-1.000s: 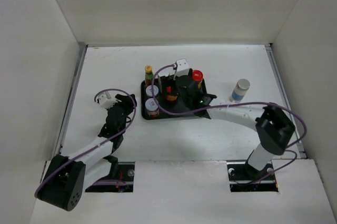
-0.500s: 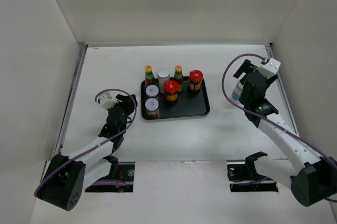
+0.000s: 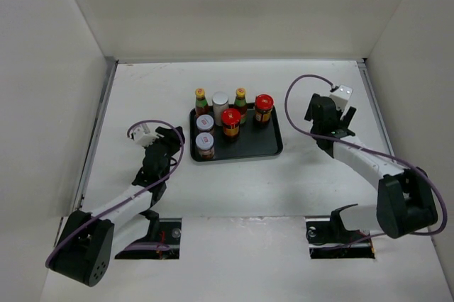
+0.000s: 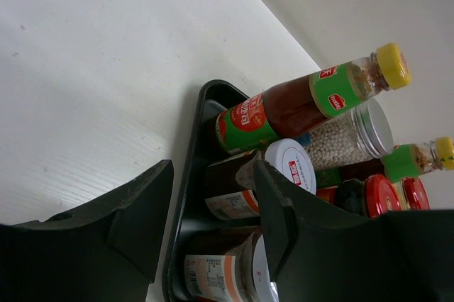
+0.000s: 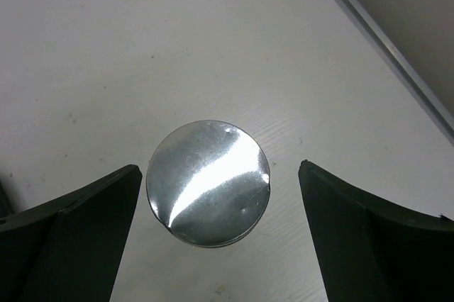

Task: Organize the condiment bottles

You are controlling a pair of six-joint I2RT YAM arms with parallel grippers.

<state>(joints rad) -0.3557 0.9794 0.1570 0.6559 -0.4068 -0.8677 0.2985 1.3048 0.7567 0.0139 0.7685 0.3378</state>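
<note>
A flat dark tray [image 3: 264,148] holds two yellow-capped bottles [image 3: 201,96], a grey-capped cylinder [image 3: 220,101], two red-capped jars [image 3: 230,119] and two white-lidded jars [image 3: 205,124]. My right gripper [image 3: 323,123] is open and hangs right of the tray, directly over another bottle that it hides in the top view. In the right wrist view that bottle's silver cap [image 5: 208,183] stands between my open right gripper's [image 5: 218,169] fingers, untouched. My left gripper [image 3: 169,140] is open and empty at the tray's left edge. In the left wrist view the left gripper [image 4: 213,167] frames the tray rim [image 4: 191,146] and a white-lidded jar [image 4: 292,164].
White walls enclose the table on the left, back and right. A metal rail [image 5: 383,47] runs along the table's right edge, close to the bottle under my right gripper. The left wrist view also shows a yellow-capped bottle [image 4: 305,100] and the bead-filled cylinder [image 4: 347,139].
My right arm has swung from over the tray to the right side and now hangs above the lone grey-capped bottle, covering it in the top view. The left arm has not moved.
</note>
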